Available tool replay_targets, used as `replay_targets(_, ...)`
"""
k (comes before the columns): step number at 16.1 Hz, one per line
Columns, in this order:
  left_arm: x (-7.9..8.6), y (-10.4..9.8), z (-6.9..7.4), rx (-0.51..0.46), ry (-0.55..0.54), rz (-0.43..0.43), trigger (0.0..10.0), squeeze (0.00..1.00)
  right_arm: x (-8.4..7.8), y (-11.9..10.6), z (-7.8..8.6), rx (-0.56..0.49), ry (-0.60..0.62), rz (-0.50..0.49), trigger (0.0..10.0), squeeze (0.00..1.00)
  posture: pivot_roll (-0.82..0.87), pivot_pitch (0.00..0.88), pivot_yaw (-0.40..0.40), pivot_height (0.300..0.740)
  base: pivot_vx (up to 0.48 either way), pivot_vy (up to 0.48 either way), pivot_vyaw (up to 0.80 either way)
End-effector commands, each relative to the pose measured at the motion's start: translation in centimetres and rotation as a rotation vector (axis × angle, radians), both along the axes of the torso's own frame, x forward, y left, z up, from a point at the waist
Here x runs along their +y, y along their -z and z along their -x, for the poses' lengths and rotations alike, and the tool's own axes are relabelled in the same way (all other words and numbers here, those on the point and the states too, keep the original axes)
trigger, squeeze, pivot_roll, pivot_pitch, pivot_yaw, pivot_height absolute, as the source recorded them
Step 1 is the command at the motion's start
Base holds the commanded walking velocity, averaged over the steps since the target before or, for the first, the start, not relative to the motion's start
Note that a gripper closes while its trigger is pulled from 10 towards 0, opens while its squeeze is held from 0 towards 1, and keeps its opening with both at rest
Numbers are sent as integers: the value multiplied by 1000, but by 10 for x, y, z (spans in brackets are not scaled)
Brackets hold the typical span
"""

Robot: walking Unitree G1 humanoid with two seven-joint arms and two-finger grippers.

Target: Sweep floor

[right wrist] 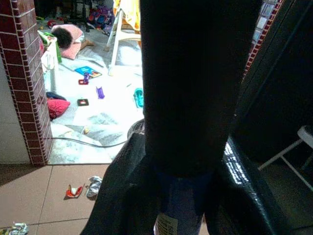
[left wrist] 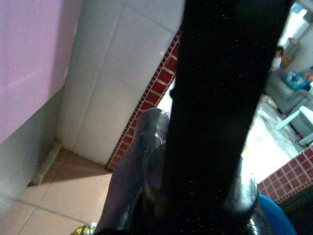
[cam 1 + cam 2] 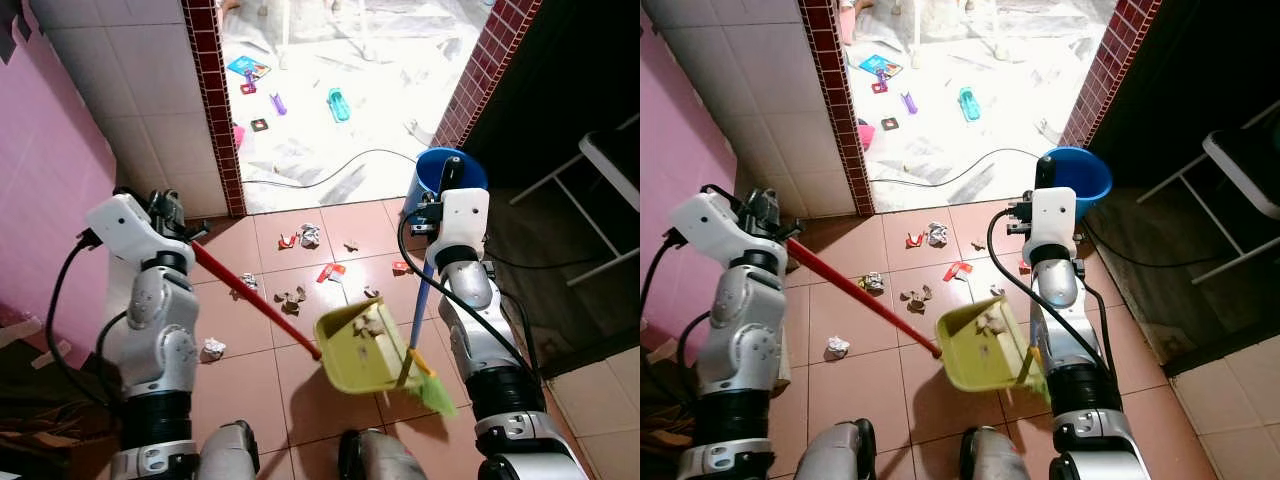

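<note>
My left gripper (image 3: 175, 222) is shut on the red handle (image 3: 255, 297) of a yellow-green dustpan (image 3: 358, 347), which hangs low over the tiles with a few scraps inside. My right gripper (image 3: 438, 200) is shut on the blue handle (image 3: 421, 300) of a broom whose green bristles (image 3: 432, 388) rest at the dustpan's right edge. The right wrist view shows the blue handle (image 1: 178, 208) between my black fingers (image 1: 195, 83). Litter lies ahead on the terracotta floor: crumpled paper (image 3: 212, 348), brown scraps (image 3: 291, 298), a paper ball (image 3: 309, 235) and red wrappers (image 3: 330, 271).
A blue bucket (image 3: 452, 168) stands behind my right arm beside a brick pillar (image 3: 490, 70). A white chair frame (image 3: 600, 190) is in the dark area at right. Between the pillars a doorway opens onto a bright floor with a cable (image 3: 330, 165) and toys (image 3: 338, 104). A pink wall (image 3: 40, 180) runs along the left.
</note>
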State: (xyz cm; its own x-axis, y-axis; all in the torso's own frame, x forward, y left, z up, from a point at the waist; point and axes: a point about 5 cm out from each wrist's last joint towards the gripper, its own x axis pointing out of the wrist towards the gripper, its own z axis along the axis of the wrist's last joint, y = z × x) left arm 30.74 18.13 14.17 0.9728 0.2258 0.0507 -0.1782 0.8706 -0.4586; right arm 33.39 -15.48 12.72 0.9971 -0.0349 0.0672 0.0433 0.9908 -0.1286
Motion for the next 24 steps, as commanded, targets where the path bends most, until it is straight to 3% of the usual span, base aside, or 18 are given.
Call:
replay_targets(1, -7, -3, -3, -3, 45, 147, 10000, 0, 4, -3, 0, -2, -10, -35, 10000, 0, -18, 86, -50, 740, 0, 0, 0)
replay_targets(3, -3, -1, -4, -9, 30, 265, 10000, 0, 6, -3, -1, 1, -20, -33, 10000, 0, -20, 85, -53, 740, 0, 0, 0)
replay_targets(5, -2, -3, -5, -25, 31, 259, 10000, 0, 6, -3, -1, 4, -28, -33, 10000, 0, -21, 85, -55, 740, 0, 0, 0)
replay_targets(6, -7, -11, -6, -54, 56, 181, 10000, 0, 6, -3, -2, 5, -31, -35, 10000, 0, -24, 85, -56, 740, 0, 0, 0)
replay_targets(8, -7, -16, -7, -63, 59, 136, 10000, 0, 7, -3, -1, 7, -34, -35, 10000, 0, -25, 85, -57, 740, 0, 0, 0)
replay_targets(10, -8, -25, -8, -96, 67, -36, 10000, 0, 7, -2, 0, 7, -35, -35, 10000, 0, -25, 85, -57, 740, 0, 0, 0)
replay_targets(12, -13, -34, -9, -144, 98, -61, 10000, 0, 8, -2, -1, 8, -37, -36, 10000, 0, -27, 85, -57, 740, 0, 0, 0)
replay_targets(13, -14, -34, -12, -140, 98, 19, 10000, 0, 8, -2, -1, 10, -39, -38, 10000, 0, -24, 85, -61, 740, 0, 0, 0)
replay_targets(14, -11, -35, -14, -144, 90, 16, 10000, 0, 10, -2, -2, 12, -46, -42, 10000, 0, -29, 83, -59, 740, 0, 0, 0)
replay_targets(18, -6, -42, -16, -177, 75, -107, 10000, 0, 7, -2, -3, 10, -40, -42, 10000, 0, -29, 82, -57, 740, 0, 0, 0)
replay_targets(22, -3, -38, -12, -160, 54, -160, 10000, 0, 16, -4, -3, -7, -77, 1, 10000, 0, -23, 78, -56, 740, 0, 0, 0)
replay_targets(24, -3, -34, -8, -141, 34, -253, 10000, 0, 23, -2, -2, 13, -116, -99, 10000, 0, -19, 78, -57, 740, 0, 0, 0)
